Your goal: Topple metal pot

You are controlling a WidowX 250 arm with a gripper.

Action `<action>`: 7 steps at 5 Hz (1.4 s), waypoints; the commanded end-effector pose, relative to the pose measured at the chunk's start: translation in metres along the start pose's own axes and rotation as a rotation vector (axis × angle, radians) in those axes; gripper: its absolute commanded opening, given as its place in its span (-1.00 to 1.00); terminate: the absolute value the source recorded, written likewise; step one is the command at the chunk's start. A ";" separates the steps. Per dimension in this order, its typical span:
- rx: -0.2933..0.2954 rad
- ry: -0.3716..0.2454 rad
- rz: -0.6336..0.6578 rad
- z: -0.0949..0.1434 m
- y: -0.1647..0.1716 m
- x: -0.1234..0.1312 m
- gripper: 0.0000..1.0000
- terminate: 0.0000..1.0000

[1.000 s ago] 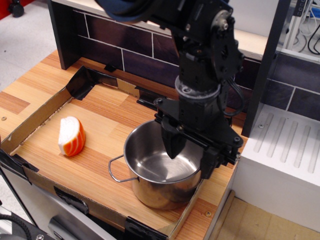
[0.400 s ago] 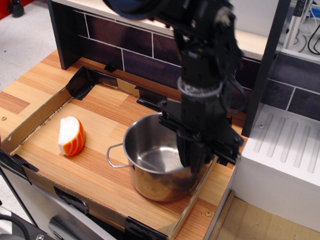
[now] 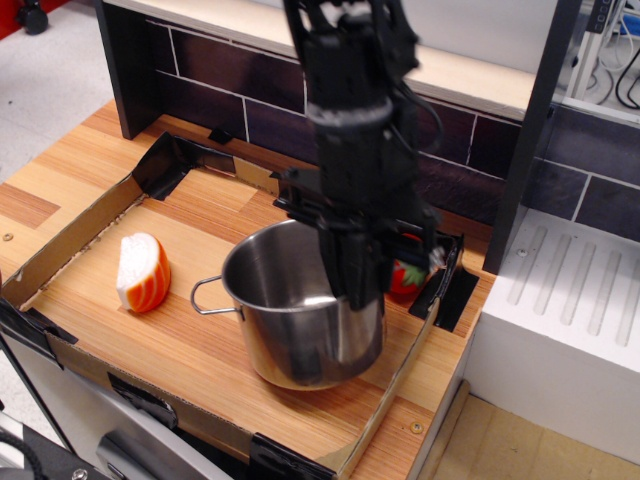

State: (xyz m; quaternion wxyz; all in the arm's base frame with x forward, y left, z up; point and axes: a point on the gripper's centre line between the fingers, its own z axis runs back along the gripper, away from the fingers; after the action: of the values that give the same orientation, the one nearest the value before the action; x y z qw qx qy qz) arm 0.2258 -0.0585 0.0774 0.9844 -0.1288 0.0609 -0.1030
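Metal pot (image 3: 300, 315): upright in the tray, near its right wall. Gripper (image 3: 357, 285): lowered at the pot's far rim; jaws closed. Risk: pot may be slid, not tipped, or the toy strawberry (image 3: 406, 278) struck.

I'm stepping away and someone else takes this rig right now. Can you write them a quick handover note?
End effector: reaching down inside the pot at its right wall; jaws closed.
Large shiny stainless-steel pot: on the wooden tray floor, near the front right corner, still on its base and not yet toppled, wire loop handle facing left.
Red toy strawberry sits behind the pot; orange-and-white toy slice lies at left.
Left: tip the pot onto its side.
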 end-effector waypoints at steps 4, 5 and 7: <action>-0.360 0.216 -0.037 0.032 0.040 -0.011 -1.00 -1.00; -0.329 0.209 -0.036 0.023 0.053 -0.014 -1.00 -1.00; -0.176 0.091 -0.068 0.019 0.077 -0.009 1.00 -1.00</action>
State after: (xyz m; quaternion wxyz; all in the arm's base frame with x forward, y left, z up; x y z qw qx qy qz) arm 0.2334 0.0084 0.0724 0.9592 -0.2227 0.1224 -0.1236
